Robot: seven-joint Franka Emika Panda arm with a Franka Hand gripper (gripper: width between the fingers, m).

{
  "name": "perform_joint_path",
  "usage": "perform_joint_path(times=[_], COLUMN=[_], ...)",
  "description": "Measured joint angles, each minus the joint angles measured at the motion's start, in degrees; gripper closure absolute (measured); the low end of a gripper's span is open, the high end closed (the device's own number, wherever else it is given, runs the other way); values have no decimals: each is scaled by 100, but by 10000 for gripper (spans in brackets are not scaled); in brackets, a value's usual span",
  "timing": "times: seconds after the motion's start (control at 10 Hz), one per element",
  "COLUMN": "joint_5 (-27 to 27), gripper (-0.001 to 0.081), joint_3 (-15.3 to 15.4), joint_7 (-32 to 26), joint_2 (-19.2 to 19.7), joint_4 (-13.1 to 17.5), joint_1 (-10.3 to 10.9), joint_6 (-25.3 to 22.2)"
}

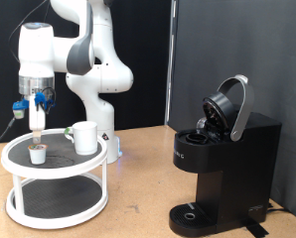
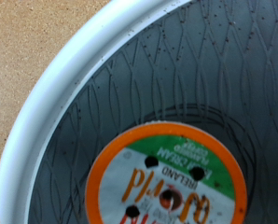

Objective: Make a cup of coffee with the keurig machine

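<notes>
Where exterior blurs, pod [image 2: 169,181] lettering wrist-side.

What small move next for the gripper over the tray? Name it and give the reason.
Probably lower straight down onto the coffee pod. The gripper hangs just above it on the round white tray, nothing between its fingers, and the wrist view shows the pod's orange-rimmed foil top close below. The keurig machine already stands with its lid up, and the cup sits beside the pod.
</notes>
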Motion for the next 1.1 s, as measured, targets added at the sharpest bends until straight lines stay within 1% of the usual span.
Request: perform_joint_path(times=[0.5, 0.8, 1.1], joint_5=[-56, -57, -44], gripper=[71, 71, 71], joint_3=[-1, 0, 0], joint_7=[26, 118, 135], joint_2=[302, 484, 586], joint_4=[-121, -122, -121], joint_1=[-60, -66, -66], joint_6=[469, 651, 730])
